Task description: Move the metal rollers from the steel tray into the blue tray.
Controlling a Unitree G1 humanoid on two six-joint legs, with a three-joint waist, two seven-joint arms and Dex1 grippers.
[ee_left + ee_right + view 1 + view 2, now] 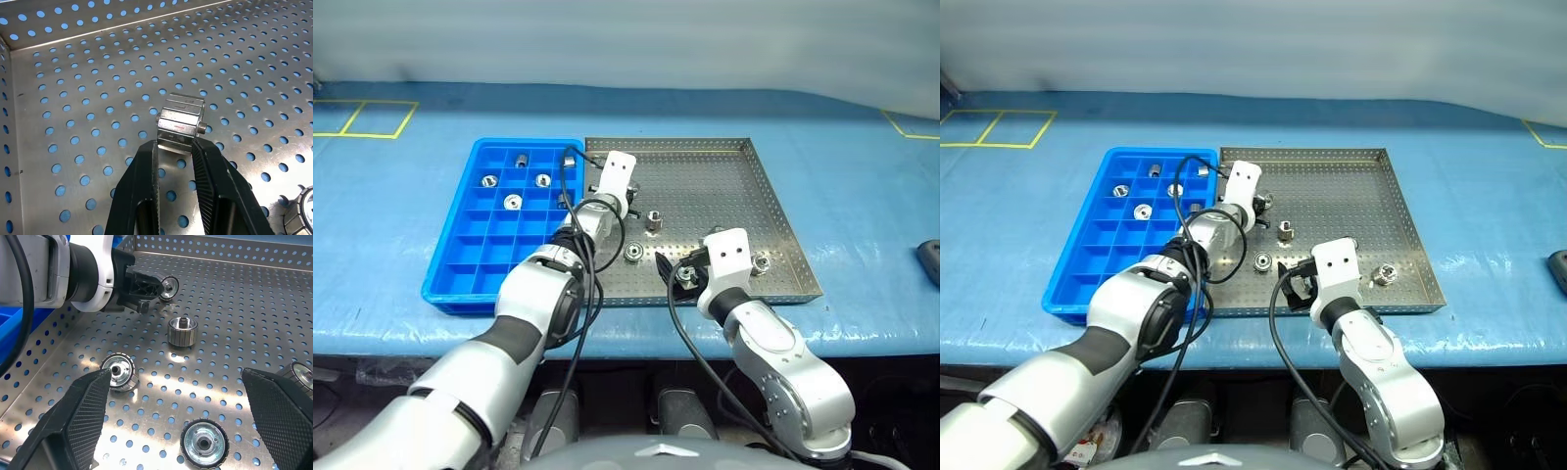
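left claw (175, 147) clamped on ribbed roller (180, 120) in steel tray (773, 211) | right claw (178, 418) wide, empty | rollers look hard, dense, slick; pinch across ribbed sides

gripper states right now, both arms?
Left gripper: shut on a roller in the steel tray.
Right gripper: open, holding nothing.
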